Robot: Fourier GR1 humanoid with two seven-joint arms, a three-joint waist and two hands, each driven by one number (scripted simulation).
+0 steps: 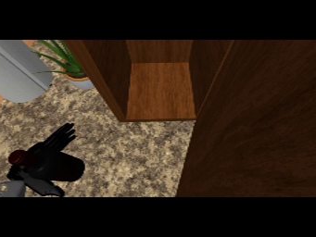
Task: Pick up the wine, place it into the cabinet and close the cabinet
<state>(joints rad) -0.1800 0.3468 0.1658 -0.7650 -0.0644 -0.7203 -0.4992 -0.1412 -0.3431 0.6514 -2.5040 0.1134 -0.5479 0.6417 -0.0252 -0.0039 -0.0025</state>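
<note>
The wine (59, 167) is a dark bottle with a red cap, low at the left of the view. It stands upright on the speckled bench (140, 148). The left robot hand (47, 157) is open beside it. Some of its fingers stick out straight toward the cabinet (161, 92). The right robot hand does not show.

The cabinet is well apart from the bottle, up and to the right. Its shelf shows bare wood. The big brown door (263, 129) stands open on the right.

The bottle could bump the left wall of the cabinet on the way in. It could also roll if it is set down tipped. A plant (68, 65) stands near that wall and could get knocked.
</note>
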